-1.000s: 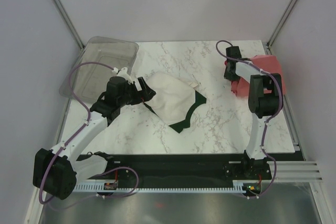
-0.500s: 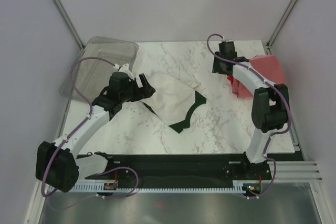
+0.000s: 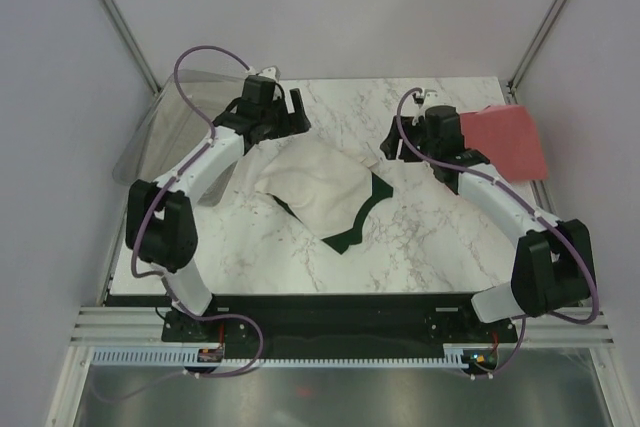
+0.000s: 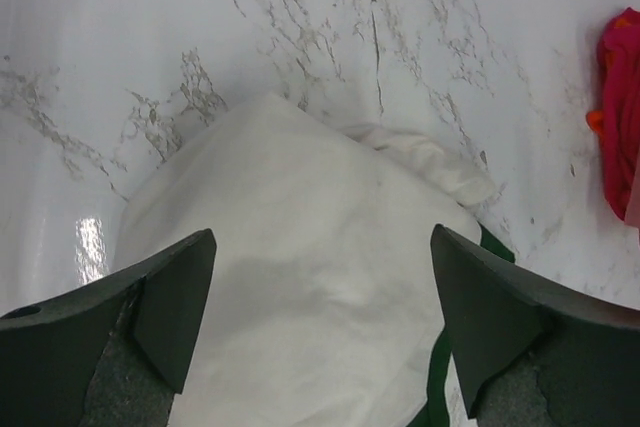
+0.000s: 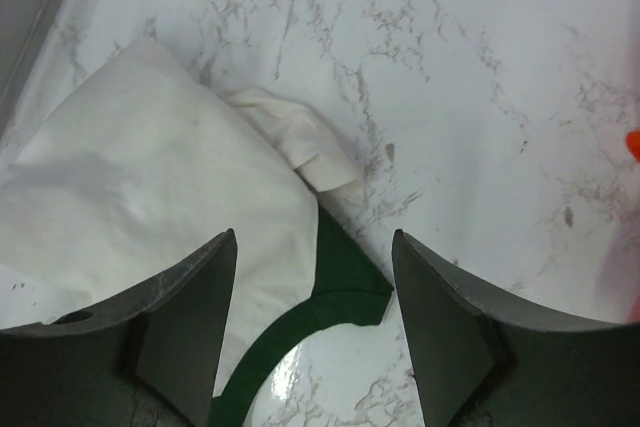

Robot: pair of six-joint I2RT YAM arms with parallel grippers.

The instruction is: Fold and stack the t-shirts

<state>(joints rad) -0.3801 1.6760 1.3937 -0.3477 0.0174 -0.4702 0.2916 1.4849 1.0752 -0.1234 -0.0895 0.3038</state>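
On the marble table (image 3: 430,237), we see both arms reaching in over a rumpled cream shirt (image 3: 315,187) with dark green trim, lying mid-table with its long axis running from far left to near right. A clear bin (image 3: 150,137) sits off the far-left corner. The red shirt (image 3: 505,137) lies flat at the far-right edge, well apart from the cream one; we judge it folded. The left arm (image 3: 215,152) hangs over the cream shirt's far-left end, its jaws wide apart and empty, cloth spread directly below them. The right arm (image 3: 490,192) hovers above the far-right corner, jaws likewise apart and empty, the green hem between them. We judge the left arm slightly nearer the cloth.
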